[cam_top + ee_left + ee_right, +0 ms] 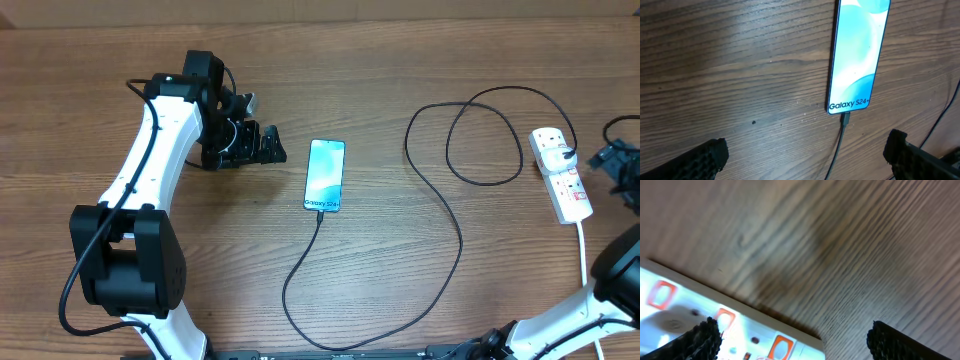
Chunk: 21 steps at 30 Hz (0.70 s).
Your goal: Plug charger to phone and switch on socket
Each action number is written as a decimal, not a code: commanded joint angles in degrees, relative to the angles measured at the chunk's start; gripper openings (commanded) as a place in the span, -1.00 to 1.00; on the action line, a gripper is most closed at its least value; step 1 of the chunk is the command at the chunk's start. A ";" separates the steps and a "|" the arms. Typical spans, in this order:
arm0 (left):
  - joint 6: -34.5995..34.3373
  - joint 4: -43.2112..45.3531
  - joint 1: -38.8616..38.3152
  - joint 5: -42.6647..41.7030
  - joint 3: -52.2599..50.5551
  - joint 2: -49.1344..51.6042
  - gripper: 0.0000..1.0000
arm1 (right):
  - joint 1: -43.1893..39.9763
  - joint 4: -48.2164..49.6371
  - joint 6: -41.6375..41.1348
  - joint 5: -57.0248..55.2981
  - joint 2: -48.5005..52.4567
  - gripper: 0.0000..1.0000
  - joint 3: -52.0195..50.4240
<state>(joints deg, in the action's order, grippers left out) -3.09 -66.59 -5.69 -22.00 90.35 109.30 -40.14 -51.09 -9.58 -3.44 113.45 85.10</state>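
Observation:
The phone lies flat mid-table with its blue-teal screen up. It also shows in the left wrist view, with the charger's small tip in its bottom port. The black cable loops across the table to a white plug seated in the white socket strip. My left gripper is open and empty just left of the phone; in its wrist view the cable runs between its fingers. My right gripper is open, right of the strip, whose red switches show in its wrist view.
The strip's thick white lead runs toward the front edge at the right. The cable makes a large loop just left of the strip. The left arm reaches along the left side.

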 commanded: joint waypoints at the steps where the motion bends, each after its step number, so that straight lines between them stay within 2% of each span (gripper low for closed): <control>1: -0.79 0.00 -0.33 0.15 0.17 -1.31 1.00 | -0.22 0.50 1.14 -0.07 2.47 0.89 -0.46; 9: -0.76 0.00 -0.33 0.15 0.17 -1.31 1.00 | -0.22 1.64 2.64 2.54 6.05 0.90 -0.46; 21: -0.76 0.02 -0.33 0.15 0.17 -1.31 1.00 | -0.22 4.07 2.67 6.58 6.29 0.96 -0.46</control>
<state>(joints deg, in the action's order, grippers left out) -3.09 -66.59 -5.69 -22.00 90.35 109.30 -40.18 -47.42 -7.46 -0.03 118.67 84.95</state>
